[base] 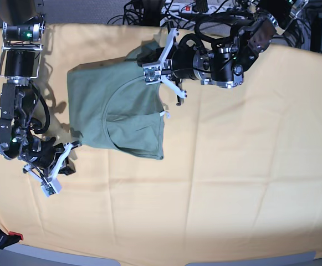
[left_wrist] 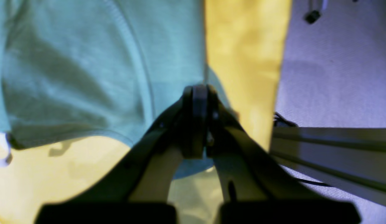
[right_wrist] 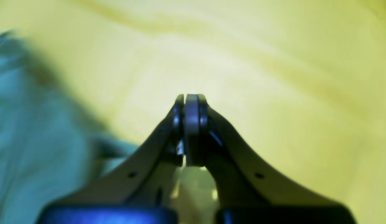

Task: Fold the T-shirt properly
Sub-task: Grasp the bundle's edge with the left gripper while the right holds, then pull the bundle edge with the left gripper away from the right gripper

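A pale yellow cloth (base: 244, 166) covers the whole surface, with cables bunched along the far edge.

Base view: the T-shirt (base: 116, 108) lies toward the far left part of the surface, already doubled over, its curved hem showing on top. The left gripper (base: 159, 75) sits at the shirt's far right corner, fingers drawn together at the fabric edge. The right gripper (base: 58, 160) hovers over the cloth just off the shirt's near left corner, apart from it.

Left wrist view: the left gripper (left_wrist: 199, 93) has its fingers pressed tight, seemingly pinching a thin edge of the T-shirt (left_wrist: 87, 62), though blur makes the bite hard to confirm. The cloth (left_wrist: 246, 46) and bare floor lie beyond.

Right wrist view: the right gripper (right_wrist: 191, 102) is fully closed with nothing between its fingers, over the cloth (right_wrist: 274, 77); the T-shirt (right_wrist: 25, 140) is off to one side.

To fold well, I would judge the left arm should lift only slightly and carry its corner straight across, keeping the edge taut so layers align, while the right arm pins or takes the near corner to stop the shirt sliding on the cloth.
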